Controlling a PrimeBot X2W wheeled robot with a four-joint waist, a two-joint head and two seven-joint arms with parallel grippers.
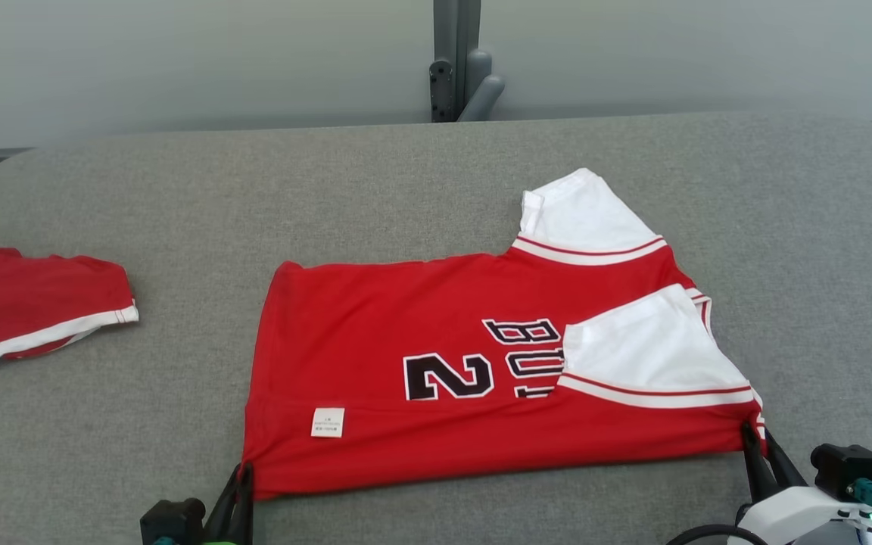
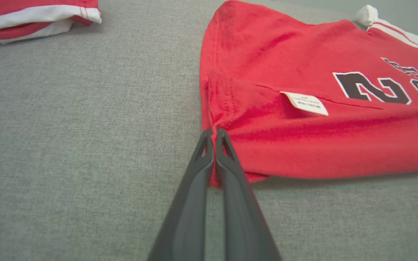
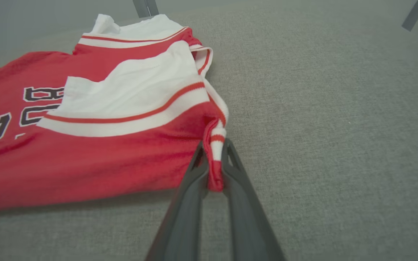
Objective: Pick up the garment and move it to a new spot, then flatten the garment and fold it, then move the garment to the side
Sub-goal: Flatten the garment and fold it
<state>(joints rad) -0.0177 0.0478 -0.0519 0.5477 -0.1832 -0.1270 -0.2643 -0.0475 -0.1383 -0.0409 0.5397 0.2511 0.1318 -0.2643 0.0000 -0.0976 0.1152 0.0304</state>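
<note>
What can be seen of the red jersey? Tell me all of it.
The jersey is red knit with white, red-striped sleeves, a black "2" and lettering, and a small white label. It lies flat on the grey pad, hem to the left, near sleeve folded over the chest, near edge doubled over. The left tool is shut on its hem corner, the right tool on its shoulder corner.

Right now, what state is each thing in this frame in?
red jersey, lying on the grey surface, partly folded, near long edge turned over.
near sleeve, folded in over the chest print.
far sleeve, spread out flat.
left gripper, shut on the jersey's near hem corner.
right gripper, shut on the striped trim at the other near corner.
second red garment, folded, lying apart at the left.
</note>
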